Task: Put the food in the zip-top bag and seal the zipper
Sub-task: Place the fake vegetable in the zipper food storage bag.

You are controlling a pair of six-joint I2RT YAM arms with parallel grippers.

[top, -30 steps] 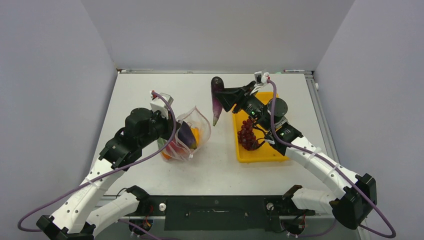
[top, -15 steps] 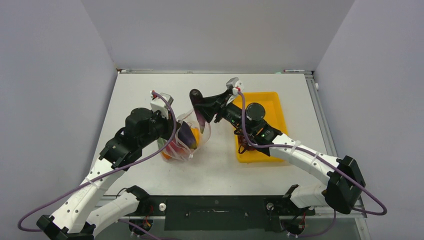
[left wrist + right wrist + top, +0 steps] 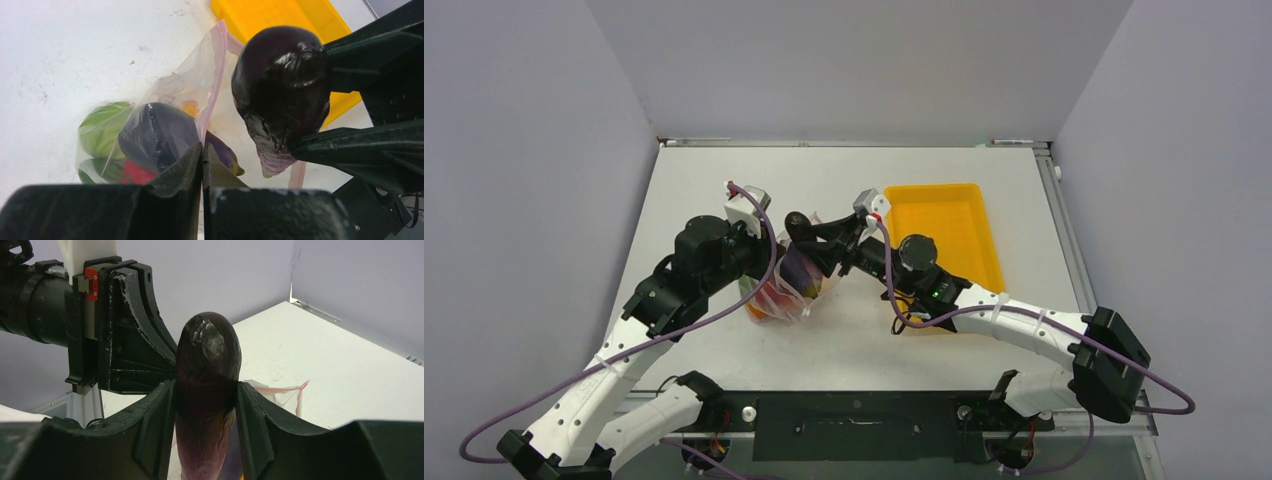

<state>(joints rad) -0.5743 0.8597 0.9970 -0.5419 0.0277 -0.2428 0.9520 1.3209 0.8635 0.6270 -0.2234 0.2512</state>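
The clear zip-top bag [image 3: 786, 285] stands open on the table, with a purple eggplant, green, red and orange pieces [image 3: 150, 137] inside. My left gripper [image 3: 772, 246] is shut on the bag's mouth edge at the pink zipper strip [image 3: 216, 80] and holds it up. My right gripper [image 3: 820, 240] is shut on a dark purple eggplant [image 3: 798, 224], pointed end down, right over the open mouth. This eggplant also shows in the left wrist view [image 3: 280, 85] and the right wrist view [image 3: 207, 360]. The grape bunch is hidden.
The yellow tray [image 3: 944, 215] lies to the right of the bag, its near part covered by my right arm. The left gripper's body [image 3: 120, 340] is close to the left of the held eggplant. Grey walls enclose the white table.
My right arm has swung left from above the tray and lowered, bringing the eggplant over the bag's mouth. The left arm and the bag have stayed still.
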